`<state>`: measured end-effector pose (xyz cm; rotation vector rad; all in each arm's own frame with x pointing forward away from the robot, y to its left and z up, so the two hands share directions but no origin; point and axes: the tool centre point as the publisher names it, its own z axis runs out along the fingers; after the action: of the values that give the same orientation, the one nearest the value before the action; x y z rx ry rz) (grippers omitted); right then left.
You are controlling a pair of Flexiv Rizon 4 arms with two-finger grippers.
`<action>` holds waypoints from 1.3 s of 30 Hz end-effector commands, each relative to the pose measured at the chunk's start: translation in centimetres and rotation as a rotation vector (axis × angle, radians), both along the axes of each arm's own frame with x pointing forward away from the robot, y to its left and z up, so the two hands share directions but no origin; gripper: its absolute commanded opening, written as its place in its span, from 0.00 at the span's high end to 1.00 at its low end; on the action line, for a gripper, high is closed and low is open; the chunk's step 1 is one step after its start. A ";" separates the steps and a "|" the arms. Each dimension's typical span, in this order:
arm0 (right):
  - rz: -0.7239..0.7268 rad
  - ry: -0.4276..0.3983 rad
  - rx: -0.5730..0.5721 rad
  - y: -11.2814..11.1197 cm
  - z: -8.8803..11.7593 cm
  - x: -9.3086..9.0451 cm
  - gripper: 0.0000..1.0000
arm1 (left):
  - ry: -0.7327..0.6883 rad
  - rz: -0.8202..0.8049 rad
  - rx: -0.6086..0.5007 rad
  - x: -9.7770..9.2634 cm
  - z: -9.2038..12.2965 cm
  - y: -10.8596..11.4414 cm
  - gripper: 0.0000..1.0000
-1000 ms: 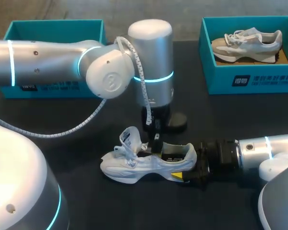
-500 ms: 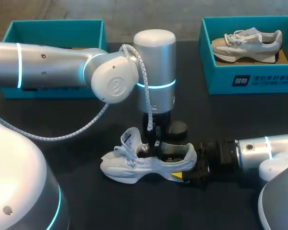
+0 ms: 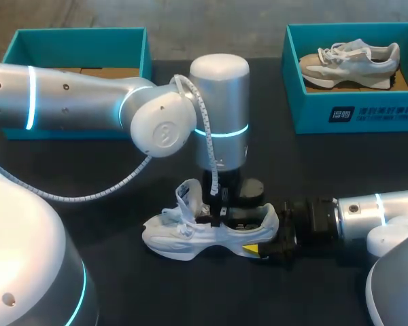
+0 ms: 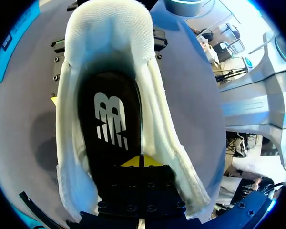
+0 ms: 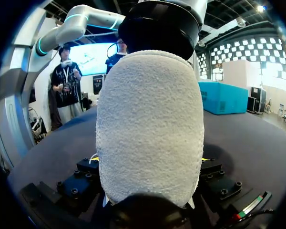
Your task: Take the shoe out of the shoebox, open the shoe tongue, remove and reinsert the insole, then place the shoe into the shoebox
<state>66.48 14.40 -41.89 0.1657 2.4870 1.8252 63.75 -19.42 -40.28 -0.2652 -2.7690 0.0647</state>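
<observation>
White shoe (image 3: 190,238) lies on the black table (image 3: 122,285), toe to the left and long axis crosswise. The left gripper (image 4: 140,161), tips pressed together, hangs straight over its opening, just above the insole (image 4: 109,119). The right gripper (image 5: 148,160) clamps the heel, so the insole falls to the left arm.

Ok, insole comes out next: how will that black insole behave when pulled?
The black insole looks thin and flat, so it will probably flop, not lift stiffly. It sits snug between the white sneaker's padded walls, so it may drag; the right gripper at the heel should steady things.
</observation>
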 end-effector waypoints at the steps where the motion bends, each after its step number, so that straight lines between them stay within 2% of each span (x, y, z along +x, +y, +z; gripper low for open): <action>1: -0.002 -0.001 -0.001 0.0 0.1 0.0 1.00 | -0.001 -0.005 0.002 -0.5 -0.5 0.0 1.00; 6: -0.002 -0.001 -0.001 0.0 0.1 0.0 1.00 | -0.054 0.006 0.016 -0.8 -0.1 0.2 0.98; 10: -0.002 -0.001 -0.001 0.0 0.1 0.0 1.00 | -0.075 0.020 0.022 -0.6 -0.8 0.2 0.69; 14: -0.002 -0.001 -0.001 0.0 0.1 0.0 1.00 | -0.093 0.040 0.016 0.0 -1.2 0.2 0.59; 18: -0.002 -0.001 -0.001 0.0 0.1 0.0 1.00 | -0.118 0.054 0.010 0.6 -1.6 0.2 0.58; 29: -0.002 -0.001 -0.001 0.0 0.1 0.0 1.00 | -0.326 0.071 0.031 2.1 -2.7 -0.2 0.56; 39: -0.002 -0.001 -0.001 0.0 0.1 0.0 1.00 | -0.377 0.081 0.050 3.7 -2.4 -0.1 0.61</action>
<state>66.66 14.38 -41.99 0.1668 2.4851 1.8249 66.21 -19.30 -40.97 -0.1679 -3.1442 -0.0297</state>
